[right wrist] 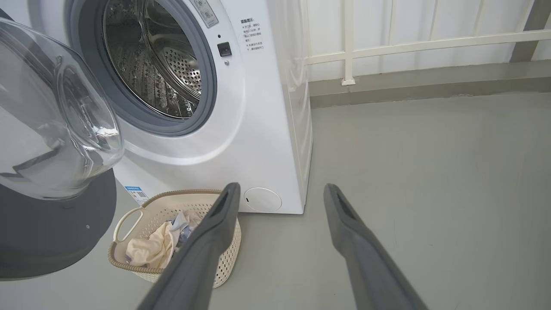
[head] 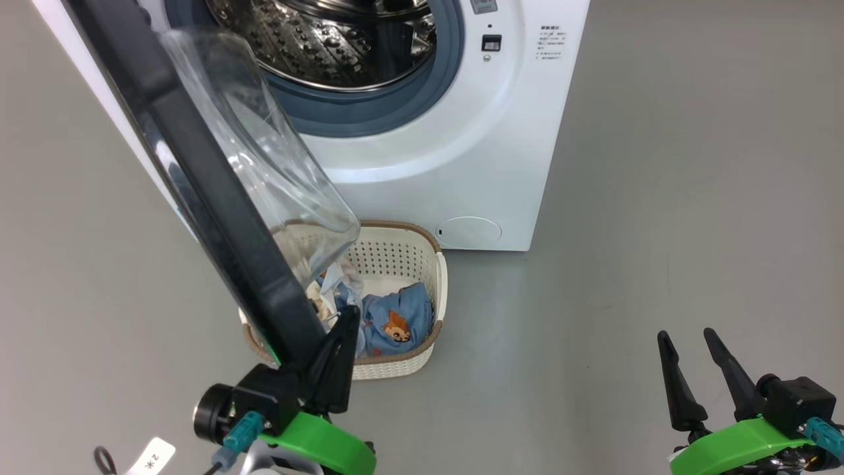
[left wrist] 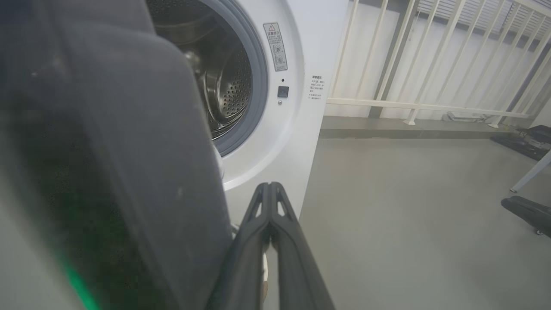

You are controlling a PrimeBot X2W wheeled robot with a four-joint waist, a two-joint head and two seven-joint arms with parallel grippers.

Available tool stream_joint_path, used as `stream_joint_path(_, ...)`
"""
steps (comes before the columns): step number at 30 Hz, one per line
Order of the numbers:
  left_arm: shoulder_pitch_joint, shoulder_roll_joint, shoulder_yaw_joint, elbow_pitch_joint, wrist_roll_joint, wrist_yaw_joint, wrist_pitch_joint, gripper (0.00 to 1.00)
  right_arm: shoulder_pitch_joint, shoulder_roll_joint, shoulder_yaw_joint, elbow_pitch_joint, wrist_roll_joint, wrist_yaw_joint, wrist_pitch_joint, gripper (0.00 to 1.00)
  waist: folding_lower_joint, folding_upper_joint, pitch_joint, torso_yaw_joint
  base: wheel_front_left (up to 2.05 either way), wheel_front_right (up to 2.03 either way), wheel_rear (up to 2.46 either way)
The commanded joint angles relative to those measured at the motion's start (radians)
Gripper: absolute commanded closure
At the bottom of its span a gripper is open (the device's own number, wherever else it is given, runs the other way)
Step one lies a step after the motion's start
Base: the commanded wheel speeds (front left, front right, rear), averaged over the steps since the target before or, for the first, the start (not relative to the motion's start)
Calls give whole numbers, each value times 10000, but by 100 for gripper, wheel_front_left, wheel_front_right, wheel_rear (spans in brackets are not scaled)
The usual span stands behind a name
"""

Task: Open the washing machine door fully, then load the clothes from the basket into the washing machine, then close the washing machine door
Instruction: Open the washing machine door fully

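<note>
Roughly half-swung, the large round door with glossy black rim and bulging clear glass bowl [head: 217, 198] stands out from the big white front-loading washing machine [head: 461, 165], leaving the steel perforated drum [head: 330, 39] exposed. The door overhangs the small cream perforated basket with brown woven-look rim [head: 395, 254]. The basket sits on the grey floor [head: 659, 231] at the machine's foot, near the round lower hatch [head: 468, 232], likely placed for a short lift to the drum. The light blue clothes with orange animal prints [head: 395, 316] lie inside it, partly under the glass.

Left gripper [head: 348, 323]: fingers pressed together, nothing between them, apparently laid against the inner side of the rim's low edge. Judged a push to widen the swing, not a grasp.

Right gripper [head: 686, 338]: fingers spread wide, empty, high over bare floor, well apart from the basket. Probably kept free for the clothes.

Writing: printed text block [head: 552, 43] beside the opening and a warning-triangle sticker [left wrist: 275, 45], both too small to read. A white tag [head: 151, 456] by the left arm looks like "2米".
</note>
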Motion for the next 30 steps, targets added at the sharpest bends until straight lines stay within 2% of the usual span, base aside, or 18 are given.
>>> stream_joint_path(1,-183,325,528,-227,-45,181,25,100,-164,-70,254,-216,50,27,-120,0,0,0,11,12,0,0,0)
stream_joint_path(16,448,647,450,-1274,-59,438,314,100,-147,-111,140,-253,66,27,-120,0,0,0,125,533,0,0,0)
stream_joint_path(30,843,855,775,-1342,-263,811,393,100,-94,-128,196,-239,87,27,-120,0,0,0,-67,1110,0,0,0)
